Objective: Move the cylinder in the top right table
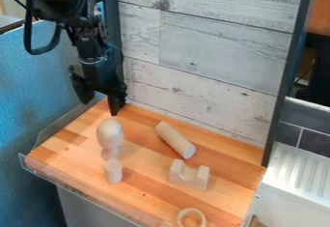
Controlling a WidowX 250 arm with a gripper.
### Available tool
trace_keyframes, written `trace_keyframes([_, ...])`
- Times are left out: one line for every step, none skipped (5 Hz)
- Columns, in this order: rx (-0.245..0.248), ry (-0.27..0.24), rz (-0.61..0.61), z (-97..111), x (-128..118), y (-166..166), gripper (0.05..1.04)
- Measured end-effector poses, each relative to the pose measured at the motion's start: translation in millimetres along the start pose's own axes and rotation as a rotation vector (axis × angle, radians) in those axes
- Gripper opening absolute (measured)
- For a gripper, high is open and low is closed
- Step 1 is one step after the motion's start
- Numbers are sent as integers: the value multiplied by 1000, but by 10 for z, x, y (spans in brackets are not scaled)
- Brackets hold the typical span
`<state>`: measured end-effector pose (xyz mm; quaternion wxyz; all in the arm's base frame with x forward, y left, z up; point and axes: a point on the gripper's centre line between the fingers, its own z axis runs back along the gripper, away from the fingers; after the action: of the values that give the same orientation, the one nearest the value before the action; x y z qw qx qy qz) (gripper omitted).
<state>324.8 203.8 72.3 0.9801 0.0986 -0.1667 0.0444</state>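
Claw (101, 106): open, its two fingers set well apart, nothing gripped; it points downward at the 11 o'clock corner of the table (143, 195). Clock positions are read from the table's middle, with 12 o'clock at the top of the view. The fingertip on the left in the view is clear of the table; contact between the right one and the table cannot be determined.

Blue panel (24, 95): beyond the table at 9 to 10 o'clock.

Pawn (110, 133): upright at 10 o'clock, rounded head over a narrower waist. Peg (113, 171): short, upright, at 9 o'clock, just beside the pawn's base on its 6 o'clock side.

Cylinder (174, 140): lying on its side on the table at 1 o'clock, apart from the other parts. Its axis runs from 11 to 5 o'clock, with a flat end face visible at the 5 o'clock end.

Block (188, 175): at 4 o'clock, notch facing up, near the cylinder's lower end. Ring (191, 210): at 5 o'clock, partly cut off by the view's lower edge.

Planked wall (213, 52): behind the table, 12 to 1 o'clock. Dark post (279, 95): at the wall's right edge. White ribbed surface (299, 173): beyond the table at 3 o'clock.
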Motion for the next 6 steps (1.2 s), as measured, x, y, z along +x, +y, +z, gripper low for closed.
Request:
trace_keyframes([-17,33,-3,-123,-69,-42,1000])
trace_keyframes([-29,75,-38,-214,-213,-93,1000])
trace_keyframes([-35,128,-73,-330,-377,-138,1000])
trace_keyframes([-50,168,-101,-393,-533,-203,1000])
trace_keyframes([-64,217,-110,-509,-613,-286,1000])
trace_keyframes([-79,243,-114,-592,-611,-401,1000])
